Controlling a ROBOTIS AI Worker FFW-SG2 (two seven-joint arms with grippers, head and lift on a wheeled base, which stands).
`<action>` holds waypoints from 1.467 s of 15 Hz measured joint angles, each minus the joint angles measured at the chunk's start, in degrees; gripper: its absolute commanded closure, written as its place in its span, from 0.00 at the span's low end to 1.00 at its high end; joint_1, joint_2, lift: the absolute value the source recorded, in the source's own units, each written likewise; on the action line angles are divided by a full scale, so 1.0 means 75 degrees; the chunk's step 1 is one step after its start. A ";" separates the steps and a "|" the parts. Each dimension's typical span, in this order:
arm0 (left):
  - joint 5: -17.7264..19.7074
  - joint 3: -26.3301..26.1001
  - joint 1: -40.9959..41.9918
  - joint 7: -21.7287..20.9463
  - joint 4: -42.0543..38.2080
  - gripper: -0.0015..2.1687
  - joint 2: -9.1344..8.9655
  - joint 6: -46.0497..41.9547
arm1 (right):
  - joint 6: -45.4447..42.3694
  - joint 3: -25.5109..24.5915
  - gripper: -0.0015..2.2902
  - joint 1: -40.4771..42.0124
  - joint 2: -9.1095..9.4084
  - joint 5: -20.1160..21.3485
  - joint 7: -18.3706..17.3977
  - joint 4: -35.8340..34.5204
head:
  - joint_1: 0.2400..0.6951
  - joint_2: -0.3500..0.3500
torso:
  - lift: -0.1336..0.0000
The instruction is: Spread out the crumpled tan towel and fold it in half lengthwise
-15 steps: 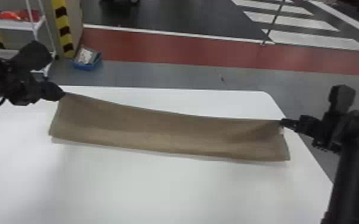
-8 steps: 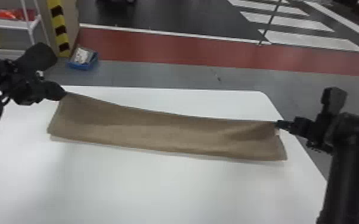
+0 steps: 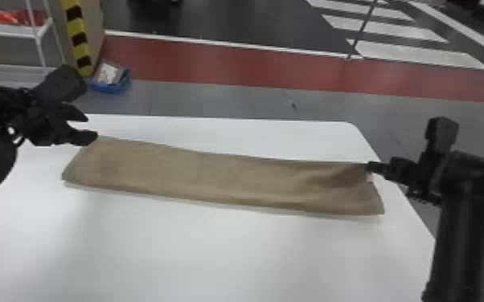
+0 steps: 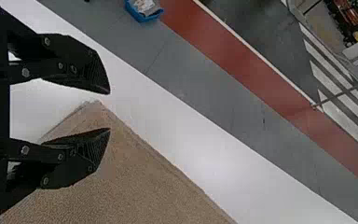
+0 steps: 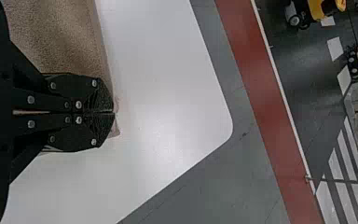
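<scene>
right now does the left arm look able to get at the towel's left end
Probably yes: the left gripper is open, close by the left end of the towel, and nothing seems to stand in the way.

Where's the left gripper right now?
In the head view, the left gripper is open at the towel's far left corner, above the white table.

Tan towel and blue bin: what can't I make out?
- Underside of the towel: head view, hidden by its top.
- Its corner in the right hand: right wrist view, behind fingers.
- Its right end: left wrist view, cut off by the edge.
- Contents of the blue bin: head view, too small.
</scene>
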 measured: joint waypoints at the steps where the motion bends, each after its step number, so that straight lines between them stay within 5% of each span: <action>1: 0.0000 -0.0008 0.0035 0.0053 0.0001 0.23 -0.0002 -0.0003 | 0.0000 0.0010 0.49 0.0006 -0.0014 0.0001 0.0005 0.0000 | 0.99 0.15 | 0.08; 4: 0.0008 0.0044 0.0168 0.0170 -0.0024 0.23 0.0005 -0.0002 | -0.0010 0.0063 0.00 0.0032 -0.0045 0.0017 -0.0119 0.0026 | 1.00 0.15 | 0.08; 15: 0.0101 0.0372 0.0950 -0.0198 -0.1055 0.23 0.0026 0.0246 | 0.0074 0.0053 0.03 0.0389 -0.0104 -0.0139 -0.0286 -0.0260 | 1.00 0.12 | 0.08; 22: 0.0492 0.0655 0.0861 -0.0771 -0.1081 0.23 0.0108 0.1832 | 0.0467 0.0032 0.03 0.0768 -0.0115 -0.0366 -0.0273 -0.0847 | 1.00 0.14 | 0.08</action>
